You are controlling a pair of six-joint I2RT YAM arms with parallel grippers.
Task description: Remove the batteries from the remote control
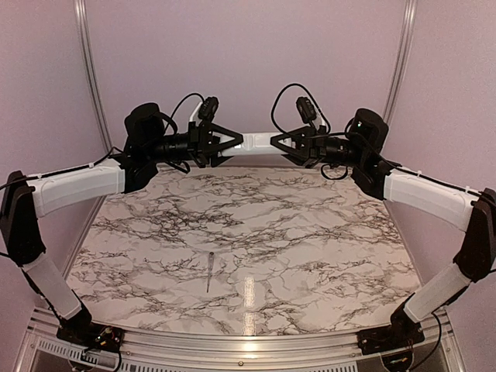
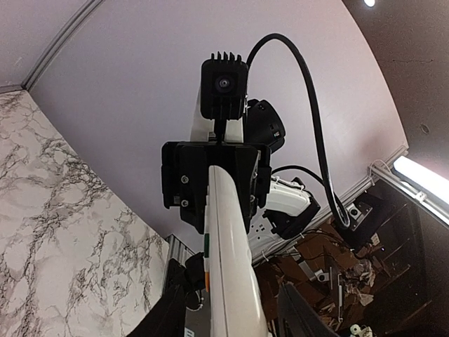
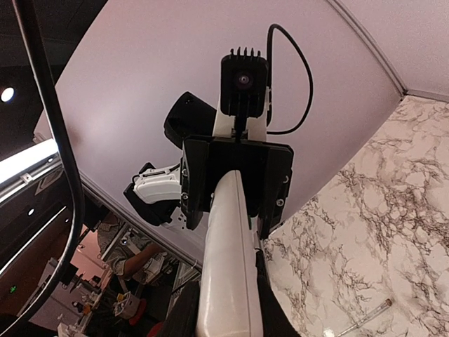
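The white remote control (image 1: 252,143) is held level in the air above the far edge of the marble table (image 1: 310,256), between the two grippers. My right gripper (image 1: 277,142) is shut on one end; in the right wrist view the remote (image 3: 228,267) fills the space between the dark fingers (image 3: 184,312). My left gripper (image 1: 231,146) is around the other end. In the left wrist view the remote (image 2: 228,267) runs between the fingers (image 2: 158,316) with a gap on each side. Green and orange buttons show on its edge. No batteries are visible.
A thin pale pen-like tool (image 1: 211,271) lies on the marble near the front middle; it also shows in the right wrist view (image 3: 365,319). Pale walls and metal frame posts (image 1: 89,70) close in the back and sides.
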